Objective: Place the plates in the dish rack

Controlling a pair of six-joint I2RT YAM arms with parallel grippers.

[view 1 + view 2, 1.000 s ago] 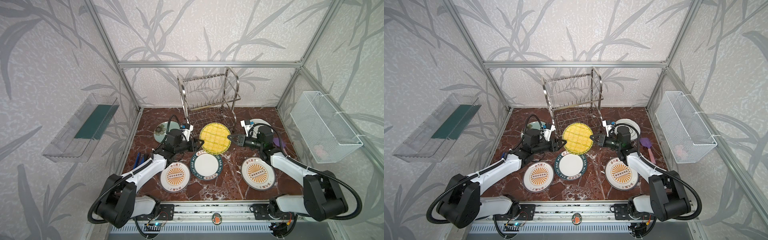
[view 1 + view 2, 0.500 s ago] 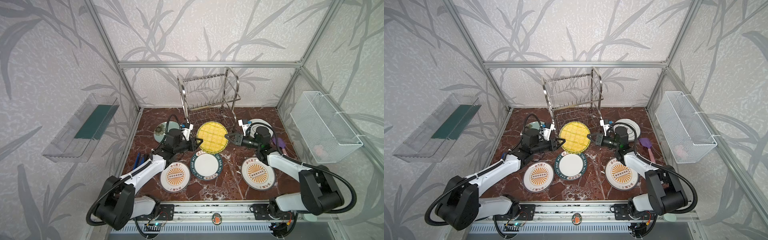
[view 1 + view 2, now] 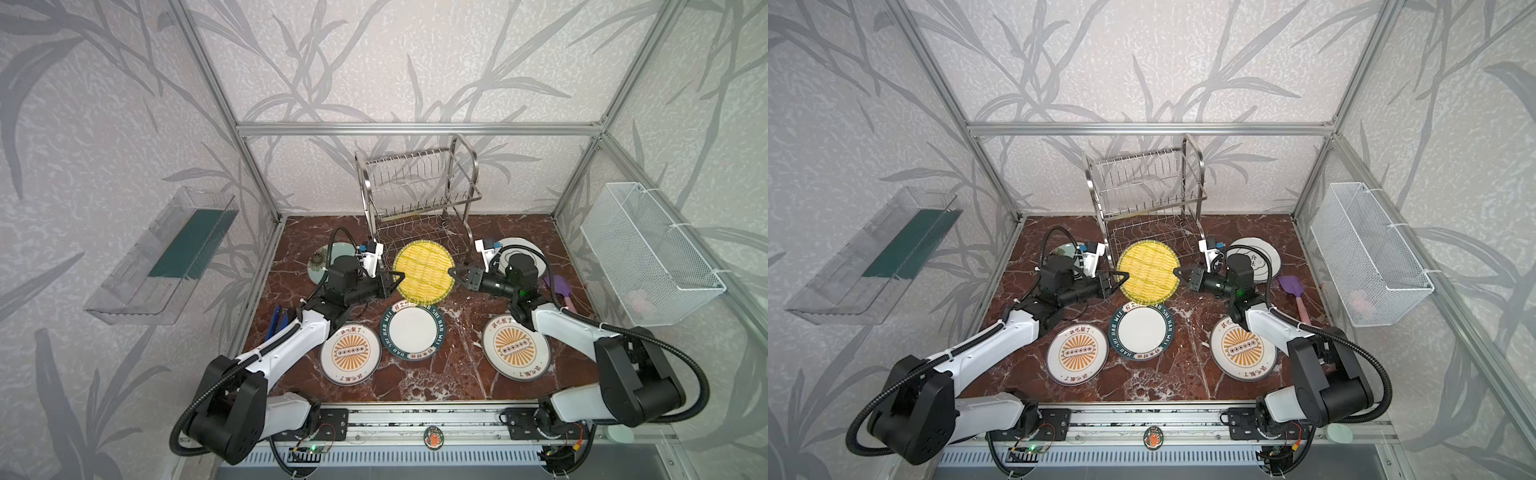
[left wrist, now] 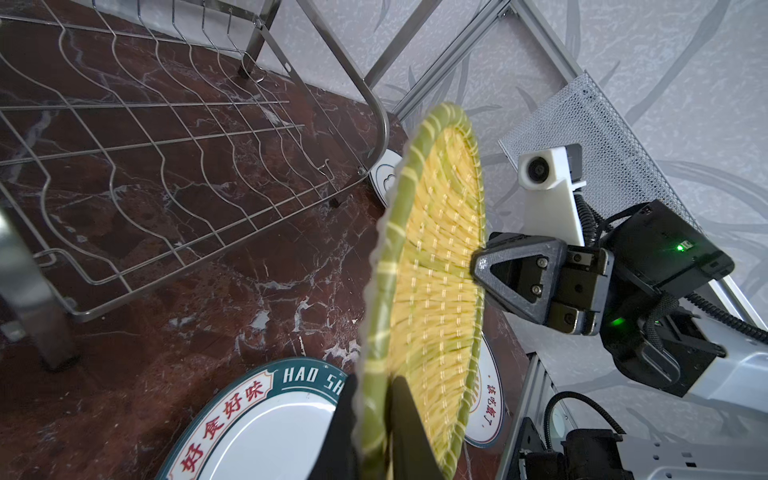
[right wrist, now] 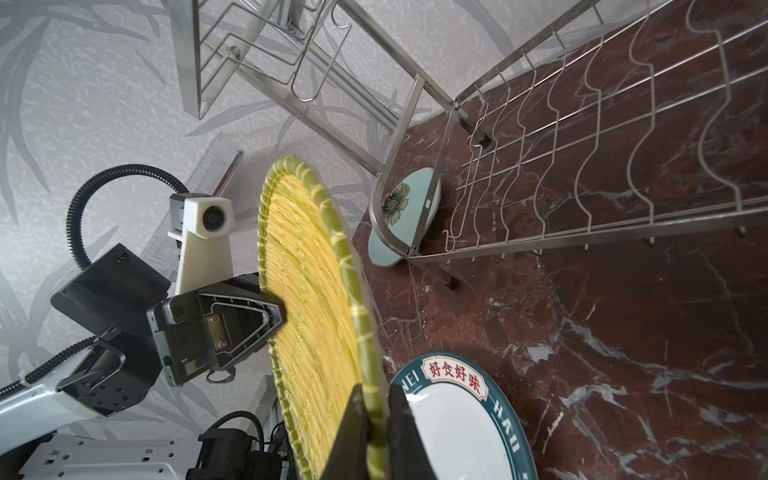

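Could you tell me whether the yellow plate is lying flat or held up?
Held up: the left gripper and right gripper pinch opposite rims of the yellow plate.

The left gripper (image 3: 1124,276) and right gripper (image 3: 1175,273) pinch opposite edges of the yellow plate (image 3: 1148,268), just before the dish rack (image 3: 1144,187).

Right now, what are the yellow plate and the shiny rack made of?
The yellow plate: looks like woven straw, matte, green bound rim; may be moulded imitation. The dish rack: metal wire, likely stainless steel, shiny with bright reflections.
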